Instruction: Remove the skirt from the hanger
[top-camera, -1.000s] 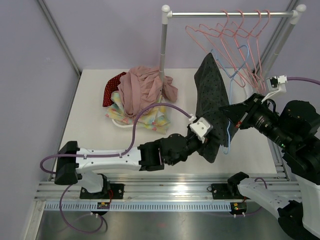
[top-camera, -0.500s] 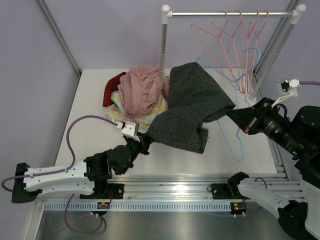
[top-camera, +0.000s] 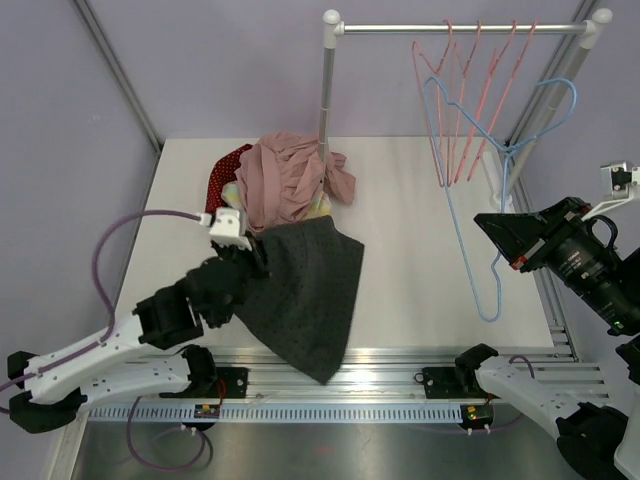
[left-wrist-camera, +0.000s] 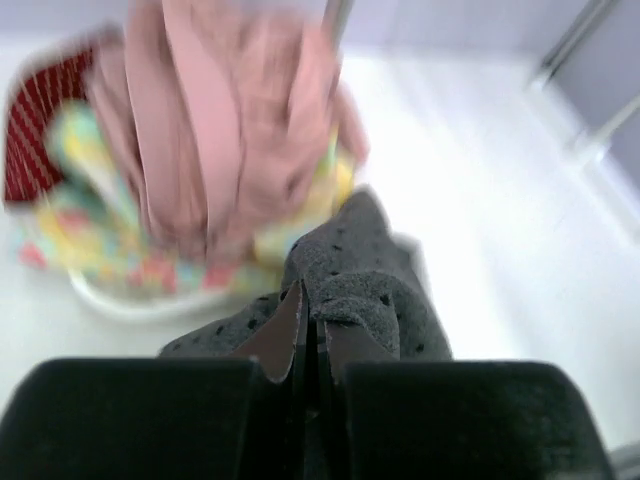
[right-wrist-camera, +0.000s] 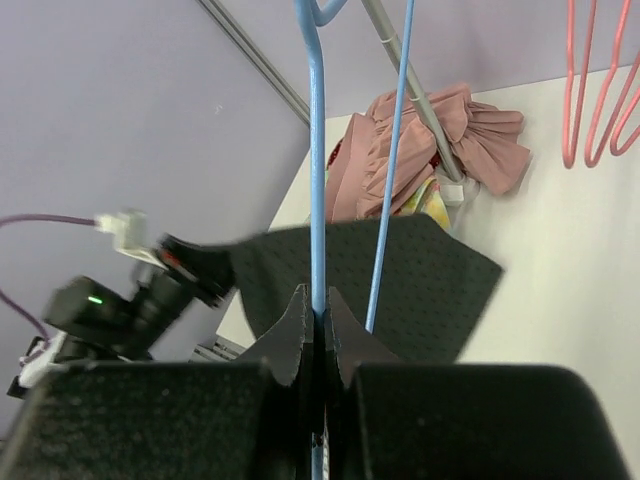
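The dark grey dotted skirt (top-camera: 308, 296) is off the hanger and hangs from my left gripper (top-camera: 255, 258) over the table's front left, its hem reaching past the front edge. In the left wrist view the fingers are shut on a fold of the skirt (left-wrist-camera: 365, 290). My right gripper (top-camera: 497, 236) is shut on the blue wire hanger (top-camera: 487, 190), which is bare and held up at the right. In the right wrist view the blue hanger (right-wrist-camera: 316, 180) runs up from the jaws, with the skirt (right-wrist-camera: 400, 285) spread below.
A pile of clothes (top-camera: 280, 185) in pink, red and yellow lies at the back left of the white table (top-camera: 410, 260). A rail (top-camera: 460, 28) on grey posts holds several pink hangers (top-camera: 480, 90) at the back right.
My left arm has pulled the skirt left and down, clear of the hanger. My right gripper has drawn back to the right with the bare blue hanger.
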